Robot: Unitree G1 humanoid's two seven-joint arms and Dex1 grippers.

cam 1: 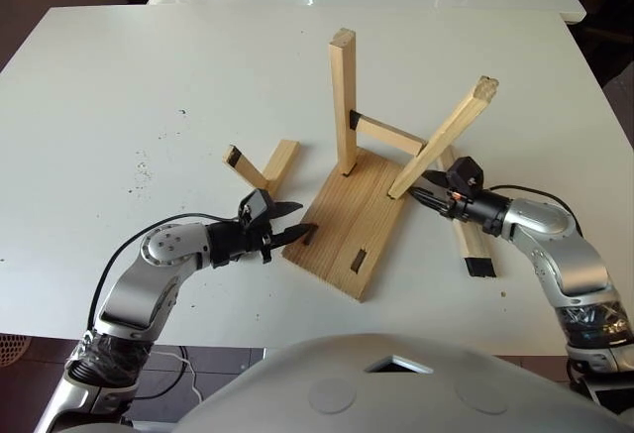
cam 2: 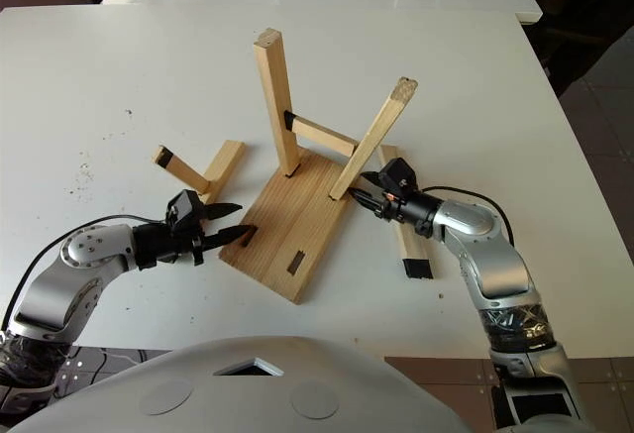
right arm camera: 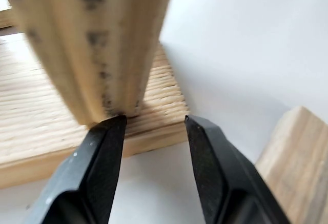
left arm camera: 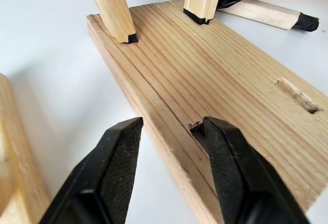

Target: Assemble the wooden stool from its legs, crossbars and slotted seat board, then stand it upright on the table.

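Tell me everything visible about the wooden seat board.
The seat board is a pale, grooved wooden rectangle lying flat on the white table. An upright leg and a leaning leg stand in its far end, joined by a crossbar. Its two near slots are empty. The left gripper's open jaws straddle its left edge; the right gripper's are at its right edge.

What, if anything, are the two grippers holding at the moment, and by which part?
Nothing is held. The left gripper stands open astride the seat board's edge; the right gripper is open beside the tilted leg's foot.
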